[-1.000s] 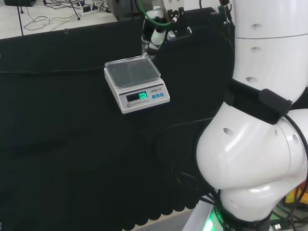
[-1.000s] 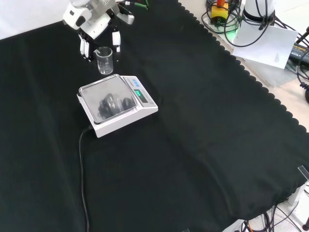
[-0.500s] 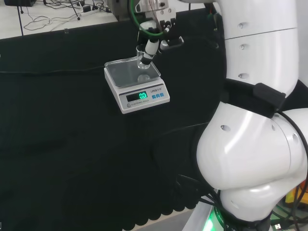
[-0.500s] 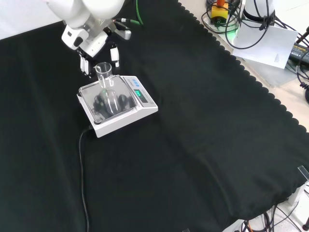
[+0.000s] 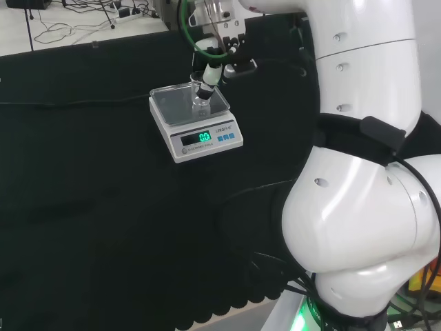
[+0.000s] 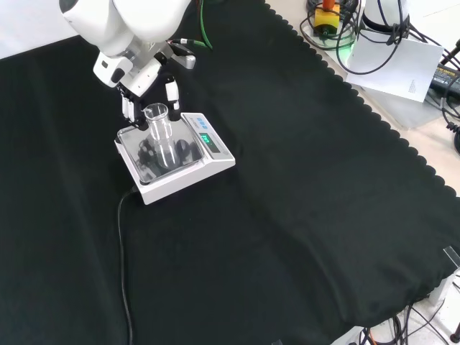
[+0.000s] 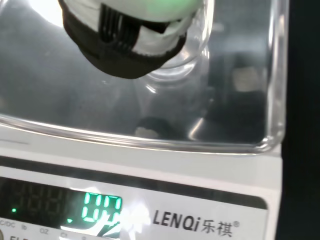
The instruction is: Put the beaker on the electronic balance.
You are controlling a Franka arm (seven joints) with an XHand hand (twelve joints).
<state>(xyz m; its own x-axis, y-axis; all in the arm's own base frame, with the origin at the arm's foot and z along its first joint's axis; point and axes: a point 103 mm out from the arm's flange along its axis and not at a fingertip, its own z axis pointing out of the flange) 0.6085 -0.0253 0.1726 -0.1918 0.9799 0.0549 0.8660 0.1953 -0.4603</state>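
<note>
The clear glass beaker [image 6: 162,136] stands upright over the pan of the white electronic balance [image 6: 181,180], with the hand [image 6: 140,72] above it and fingers [image 6: 172,92] on both sides of its rim. In the head view the hand [image 5: 213,63] reaches down to the beaker [image 5: 200,103] over the balance [image 5: 207,138]. Close up in the wrist view, a black and white finger [image 7: 125,40] lies against the beaker [image 7: 192,60] above the balance's clear pan [image 7: 150,145]. I cannot tell whether the beaker's base touches the pan.
A black cable [image 6: 122,237] runs from the balance toward the front of the cloth. The arm's white links [image 5: 365,172] stand at the right of the head view. Cables and a paper sheet [image 6: 402,65] lie beyond the cloth's scalloped edge.
The hand has carried the beaker from the cloth behind the balance to above its pan, and over the last half second lowered it a little nearer the pan's middle.
</note>
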